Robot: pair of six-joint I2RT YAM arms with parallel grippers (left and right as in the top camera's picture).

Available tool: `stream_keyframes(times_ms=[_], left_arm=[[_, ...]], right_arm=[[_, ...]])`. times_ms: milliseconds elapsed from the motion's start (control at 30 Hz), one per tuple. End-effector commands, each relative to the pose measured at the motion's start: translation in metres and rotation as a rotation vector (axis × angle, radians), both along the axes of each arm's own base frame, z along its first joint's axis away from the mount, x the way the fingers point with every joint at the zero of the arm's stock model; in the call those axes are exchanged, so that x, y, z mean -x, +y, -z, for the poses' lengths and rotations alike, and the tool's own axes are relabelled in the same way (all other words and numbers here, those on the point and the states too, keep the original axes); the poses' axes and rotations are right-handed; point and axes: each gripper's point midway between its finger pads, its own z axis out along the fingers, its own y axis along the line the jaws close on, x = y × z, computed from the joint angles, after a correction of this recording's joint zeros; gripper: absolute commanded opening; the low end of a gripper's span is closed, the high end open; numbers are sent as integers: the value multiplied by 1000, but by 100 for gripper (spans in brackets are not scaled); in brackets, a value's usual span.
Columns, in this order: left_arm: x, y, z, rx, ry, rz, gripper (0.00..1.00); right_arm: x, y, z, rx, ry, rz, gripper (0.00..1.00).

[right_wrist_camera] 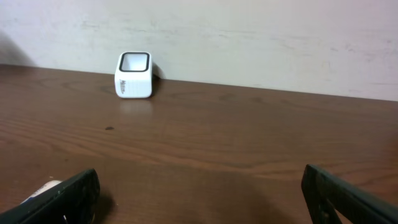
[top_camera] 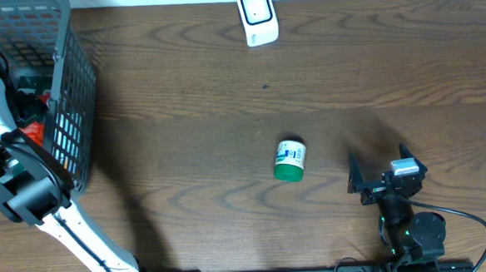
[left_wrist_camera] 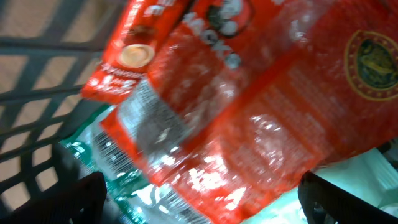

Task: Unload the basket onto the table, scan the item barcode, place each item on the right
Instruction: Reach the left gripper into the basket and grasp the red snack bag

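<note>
The left pincer [left_wrist_camera: 199, 202] is down inside a grey mesh basket [top_camera: 75, 120] at the upper left of the overhead frame. Its jaws are spread wide, with one dark finger [left_wrist_camera: 81, 199] in each lower corner of the left wrist view and nothing gripped between them. Just under it a red packet [left_wrist_camera: 249, 106] fills most of that view, blurred and glossy, with a white barcode patch [left_wrist_camera: 146, 121] left of centre. It lies over a green-and-white packet [left_wrist_camera: 106, 158] at the lower left. A small jar [top_camera: 291, 160] with a green cap lies on its side on the brown wooden table [top_camera: 182, 89], near the middle of the overhead frame. A white scanner [top_camera: 258, 17] stands at the top centre edge, well apart from the jar. The right pincer [top_camera: 381, 169] is held well above the table at the lower right, right of the jar and not touching it. Its jaws are apart and empty, and it faces the scanner in the right wrist view.
</note>
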Motion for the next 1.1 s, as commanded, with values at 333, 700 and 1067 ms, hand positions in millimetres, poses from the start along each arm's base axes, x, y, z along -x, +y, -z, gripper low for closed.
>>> stream_keyframes(times_ms=[333, 700, 1067], left_arm=[[-4, -8, 44, 83, 41, 35, 99], [-6, -7, 34, 72, 24, 36, 35], [-16, -1, -88, -89, -244, -9, 7]], right_arm=[[0, 0, 1, -17, 3, 0, 99], [0, 0, 1, -17, 3, 0, 99], [0, 0, 1, -17, 3, 0, 99]])
